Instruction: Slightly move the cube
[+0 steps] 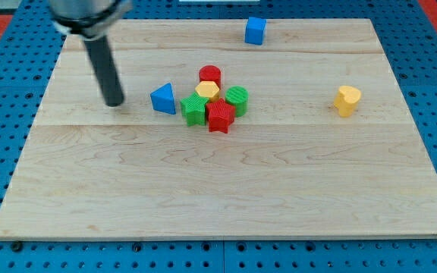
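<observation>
A blue cube (256, 30) sits alone near the view's top, right of centre, on the wooden board (226, 197). My tip (114, 102) rests on the board at the view's left, far from the cube and a short way left of a blue triangular block (163, 98). The rod rises from the tip toward the view's top left.
A tight cluster lies just right of the blue triangle: a red cylinder (210, 75), a yellow hexagonal block (208, 91), a green cylinder (237, 98), a green star-like block (194, 110) and a red star-like block (220, 117). A yellow block (347, 99) sits alone at the right.
</observation>
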